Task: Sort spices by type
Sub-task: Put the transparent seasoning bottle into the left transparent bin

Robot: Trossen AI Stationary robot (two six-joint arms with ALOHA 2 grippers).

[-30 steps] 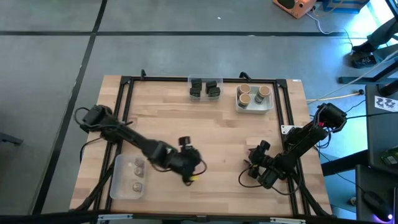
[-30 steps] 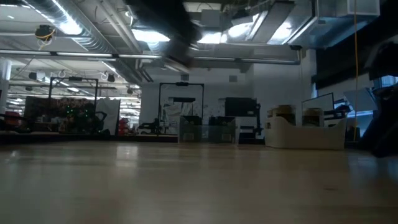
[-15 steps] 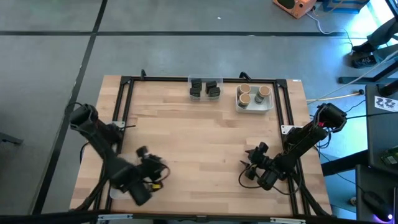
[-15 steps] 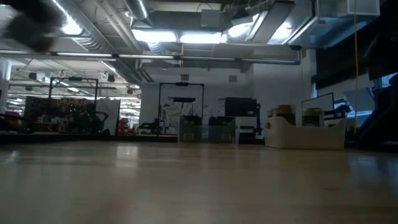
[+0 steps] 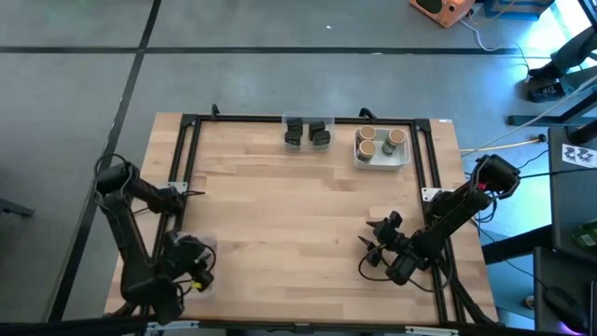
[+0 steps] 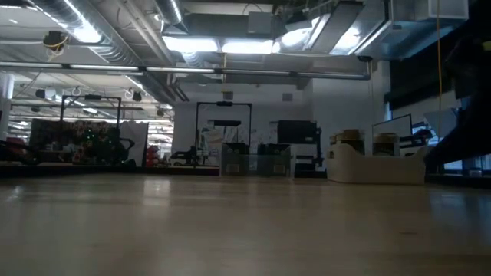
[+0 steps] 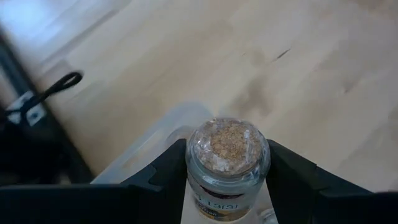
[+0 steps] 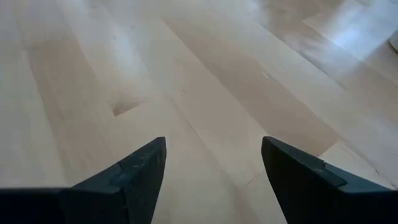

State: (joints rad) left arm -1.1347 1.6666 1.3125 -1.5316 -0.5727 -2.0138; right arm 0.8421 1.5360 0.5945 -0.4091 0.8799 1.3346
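Jaws: left gripper [image 7: 227, 180] clamps small jar [image 7: 227, 155] — seemingly over clear tray [image 7: 163, 134] | right gripper [image 8: 211, 168] spread, empty

Pale wooden tabletop [image 6: 245, 230] runs level toward the room, dim and bare-grained. Beyond its far edge: white rectangular tray [image 6: 376, 167] at right, black metal frame [image 6: 223, 138] mid-room, bright ceiling light panels [image 6: 222, 44] overhead. Dark shape [image 6: 464, 115] at right edge, unidentifiable.
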